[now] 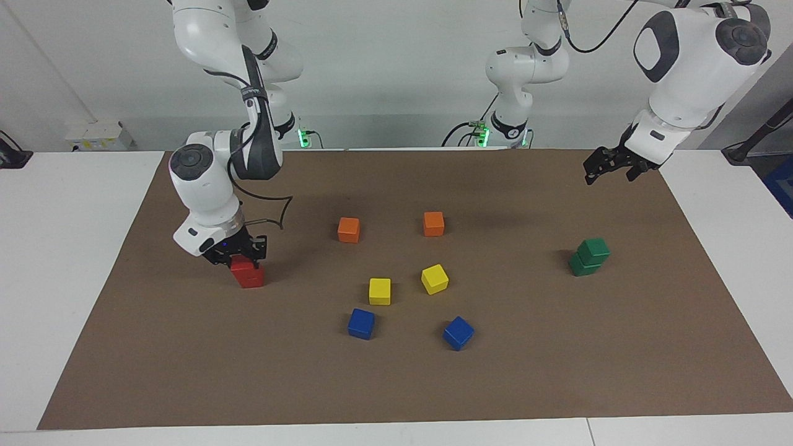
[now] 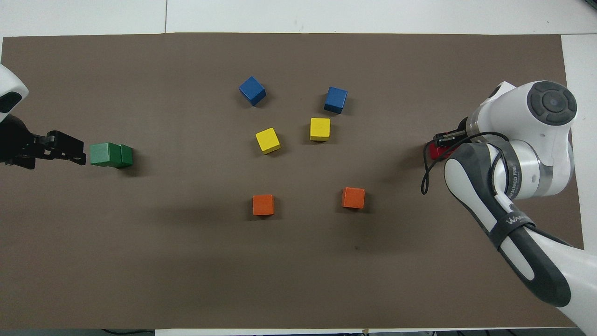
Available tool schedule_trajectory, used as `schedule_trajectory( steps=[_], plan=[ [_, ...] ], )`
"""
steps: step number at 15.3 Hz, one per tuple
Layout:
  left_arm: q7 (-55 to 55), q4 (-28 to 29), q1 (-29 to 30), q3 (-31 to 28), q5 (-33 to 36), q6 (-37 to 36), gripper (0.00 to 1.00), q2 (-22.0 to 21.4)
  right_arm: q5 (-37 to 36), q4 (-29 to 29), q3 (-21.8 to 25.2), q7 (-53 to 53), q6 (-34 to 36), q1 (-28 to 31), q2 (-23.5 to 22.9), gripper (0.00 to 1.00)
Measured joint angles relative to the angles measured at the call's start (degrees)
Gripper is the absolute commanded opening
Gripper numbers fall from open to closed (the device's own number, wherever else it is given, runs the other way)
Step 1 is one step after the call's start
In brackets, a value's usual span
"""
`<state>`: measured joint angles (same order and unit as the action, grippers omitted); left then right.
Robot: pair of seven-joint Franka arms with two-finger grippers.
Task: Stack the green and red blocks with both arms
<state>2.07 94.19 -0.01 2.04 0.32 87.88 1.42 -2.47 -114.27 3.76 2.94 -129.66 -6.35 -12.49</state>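
The right gripper (image 1: 238, 253) hangs low, pointing down, near the right arm's end of the worktop. The left gripper (image 1: 610, 166) hovers raised near the middle of the worktop's edge at the left arm's end.

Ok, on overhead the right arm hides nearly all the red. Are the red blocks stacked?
Observer: Yes. From the facing view, the red blocks stand one on the other, and the right claw is right at the upper one.
Operator: And the green ones? Here they look side by side.
Observer: The green blocks are stacked too, the upper one sitting askew on the lower.
Operator: Is the left claw touching them?
Observer: No, the left claw hangs in the air, apart from the green stack.
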Motion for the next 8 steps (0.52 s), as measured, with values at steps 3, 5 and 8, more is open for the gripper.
schedule_trajectory(
  steps=[3, 5, 8],
  plan=[
    [0.0, 0.0, 0.0, 0.0, 0.0, 0.0, 1.0, 0.0, 0.0, -0.77, 0.03, -0.47, -1.87, 0.06, -0.01, 0.13],
    [0.0, 0.0, 0.0, 0.0, 0.0, -0.02, 1.0, -0.01, 0.0, -1.21, 0.03, -0.69, -1.98, 0.07, 0.16, 0.13],
    [0.0, 0.0, 0.0, 0.0, 0.0, 0.0, 1.0, -0.02, 0.0, -1.83, 0.03, -0.78, -1.97, 0.29, 0.63, 0.7]
  ],
)
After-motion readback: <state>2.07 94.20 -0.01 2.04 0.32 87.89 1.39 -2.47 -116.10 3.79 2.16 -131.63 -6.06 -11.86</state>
